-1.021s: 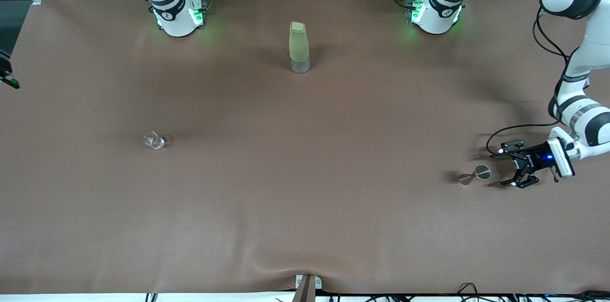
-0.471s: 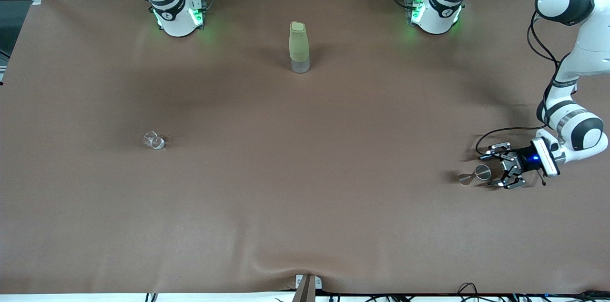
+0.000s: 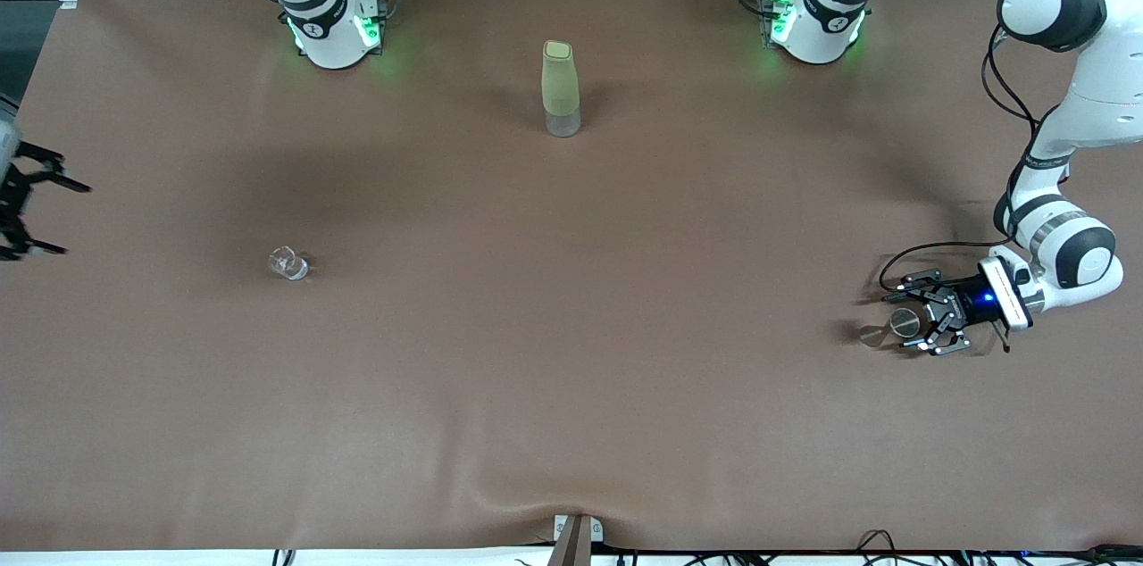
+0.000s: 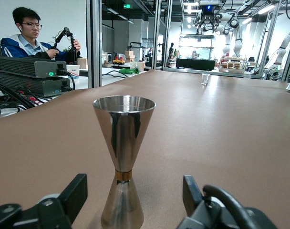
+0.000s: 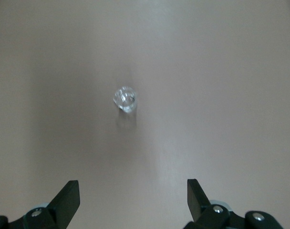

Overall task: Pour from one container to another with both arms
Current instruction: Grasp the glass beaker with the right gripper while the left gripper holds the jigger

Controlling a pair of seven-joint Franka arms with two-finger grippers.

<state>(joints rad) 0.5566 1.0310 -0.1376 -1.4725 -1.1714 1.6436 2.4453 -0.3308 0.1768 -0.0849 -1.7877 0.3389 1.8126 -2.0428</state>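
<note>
A steel double-cone jigger (image 3: 873,334) stands upright on the brown table near the left arm's end. My left gripper (image 3: 913,320) is low at the table, open, with a finger on either side of the jigger (image 4: 123,157) and clear gaps between them. My right gripper (image 3: 70,220) hangs open and empty over the table edge at the right arm's end. In the right wrist view the open right gripper (image 5: 133,195) looks down on a small clear glass (image 5: 125,98). That glass (image 3: 287,262) stands on the table between the right gripper and the table's middle.
A tall pale-green bottle (image 3: 560,88) with a clear base stands upright between the two arm bases. The left arm's black cable (image 3: 929,249) loops just above the table beside its wrist. Brown cloth (image 3: 571,370) covers the whole table.
My left gripper has slid toward the jigger and now straddles it, still open. My right gripper has come into the front view at the right arm's end of the table.
</note>
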